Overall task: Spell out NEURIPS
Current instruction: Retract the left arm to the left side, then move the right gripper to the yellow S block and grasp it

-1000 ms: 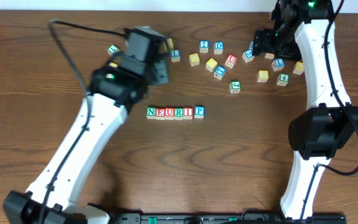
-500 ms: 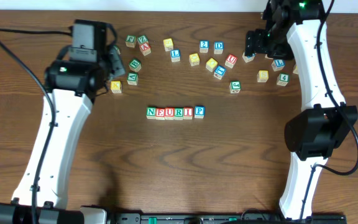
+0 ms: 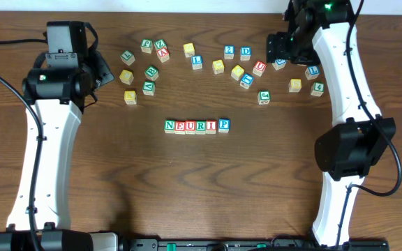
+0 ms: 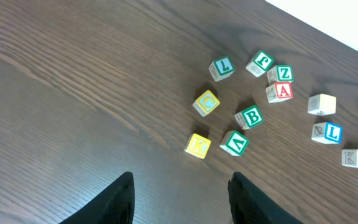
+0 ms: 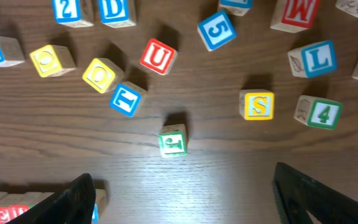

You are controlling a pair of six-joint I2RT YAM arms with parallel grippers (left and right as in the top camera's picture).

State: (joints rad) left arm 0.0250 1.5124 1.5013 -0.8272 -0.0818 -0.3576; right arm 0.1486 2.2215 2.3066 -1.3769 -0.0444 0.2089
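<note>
Mid-table, the NEURIP row [image 3: 197,126] sits 6 cubes long, with the yellow S cube [image 5: 257,104] still loose beside the green 4 [image 5: 321,113]. Left gripper [image 4: 180,202] has swung out far left, jaws half apart and empty; right gripper [image 5: 185,199] hangs wide open, holding nothing

Mid-table row, left to right: green N [image 3: 169,126], red E [image 3: 180,127], red U [image 3: 190,127], green R [image 3: 201,126], red I [image 3: 211,127], blue P [image 3: 223,125]; it reads NEURIP. Far right scatter: blue 2 [image 5: 65,9], blue D [image 5: 114,9], loose U [image 5: 158,56] in red, blue 5 [image 5: 216,30], red W [image 5: 298,12], blue T [image 5: 127,99], yellow S [image 5: 258,104], green 4 [image 5: 324,114]. Far left scatter: red A [image 4: 283,91], green Z [image 4: 283,73], green B [image 4: 250,116], green V [image 4: 235,143], yellow K [image 4: 197,145], yellow C [image 4: 207,102], green L [image 4: 332,132]. Other faces too small or turned to read.
</note>
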